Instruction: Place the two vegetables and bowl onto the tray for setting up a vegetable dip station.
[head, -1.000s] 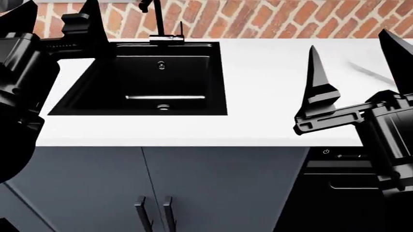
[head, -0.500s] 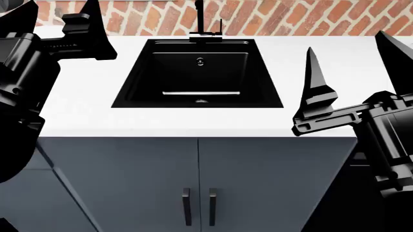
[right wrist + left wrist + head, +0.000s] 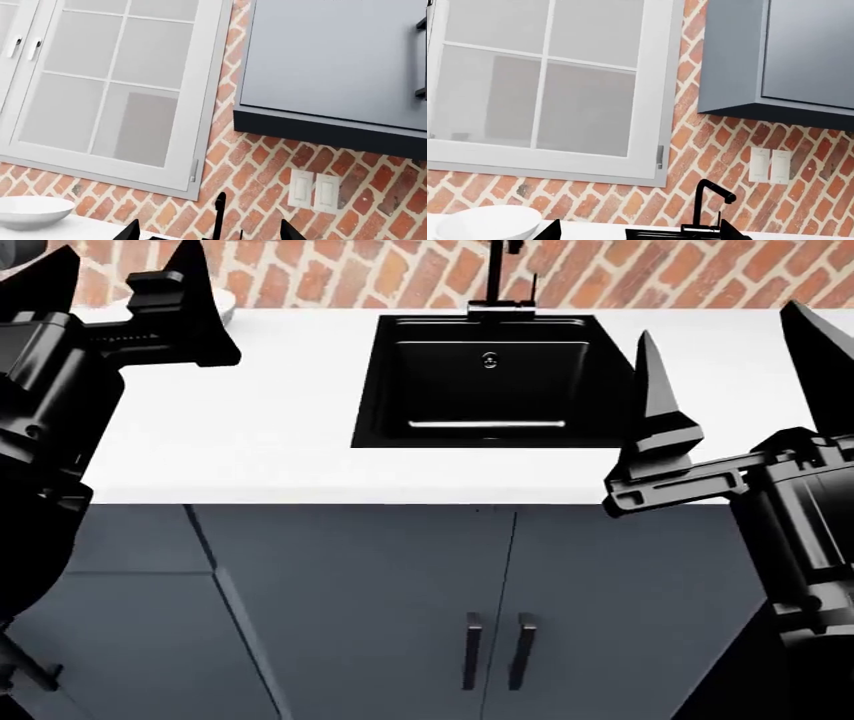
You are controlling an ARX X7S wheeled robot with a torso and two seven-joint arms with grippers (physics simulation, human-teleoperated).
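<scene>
Surface [image 3: 267, 440]: white, black sink [image 3: 487, 380] set in.
Bowl [image 3: 484, 224]: on surface, left of sink, by brick wall.
My left claw [image 3: 120, 285]: spread, empty.
My right claw [image 3: 734, 350]: spread, empty.

A white counter [image 3: 267, 430] runs along the brick wall above dark cabinets. A black sink [image 3: 487, 380] is sunk into it, just beside the right gripper's [image 3: 727, 390] inner finger [image 3: 651, 390]. A white bowl [image 3: 484, 225] stands on the counter, close behind the left gripper's [image 3: 120, 290] finger [image 3: 187, 300].
</scene>
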